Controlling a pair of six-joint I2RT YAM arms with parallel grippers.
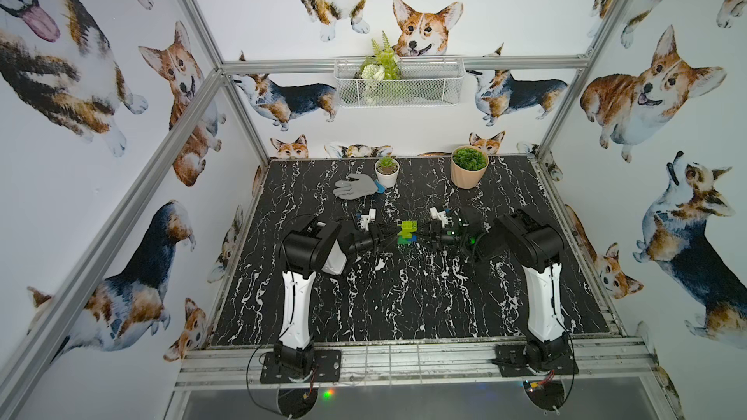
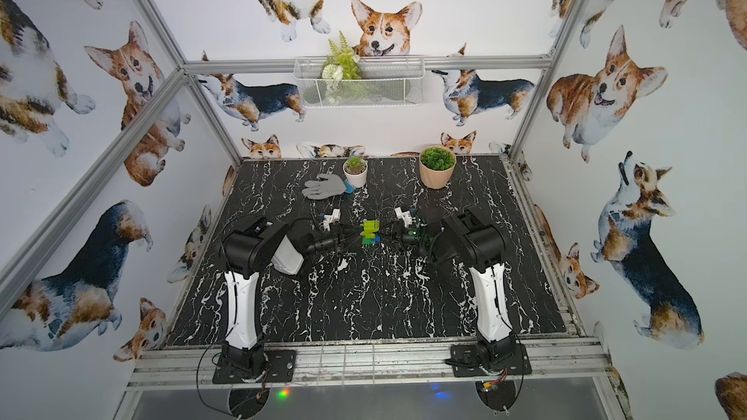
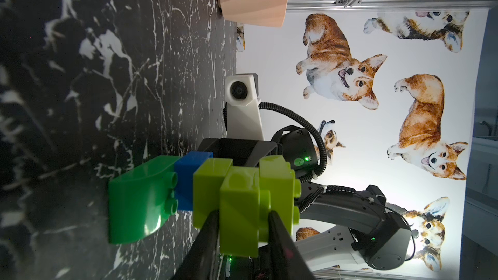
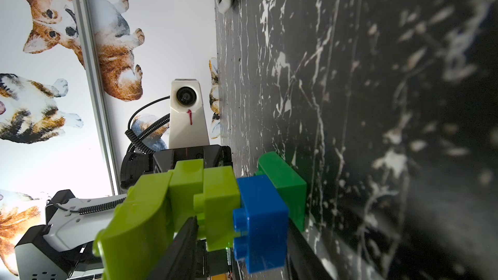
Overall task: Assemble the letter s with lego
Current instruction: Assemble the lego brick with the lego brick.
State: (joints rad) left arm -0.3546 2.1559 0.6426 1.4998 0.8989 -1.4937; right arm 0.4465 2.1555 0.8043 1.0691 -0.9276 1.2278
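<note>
The letter s is a zigzag of joined lego at the table's middle, also in a top view. In the left wrist view it runs from a dark green brick nearest the table, through a blue brick, to three lime-green bricks. My left gripper comes from the left, its fingers pressed on both sides of the middle lime-green brick. My right gripper comes from the right, shut across the blue brick and the adjoining lime-green brick. Whether the dark green brick touches the table is unclear.
A grey glove lies at the back beside a small white plant pot. A larger peach pot stands at the back right. A wire basket with plants hangs on the rear wall.
</note>
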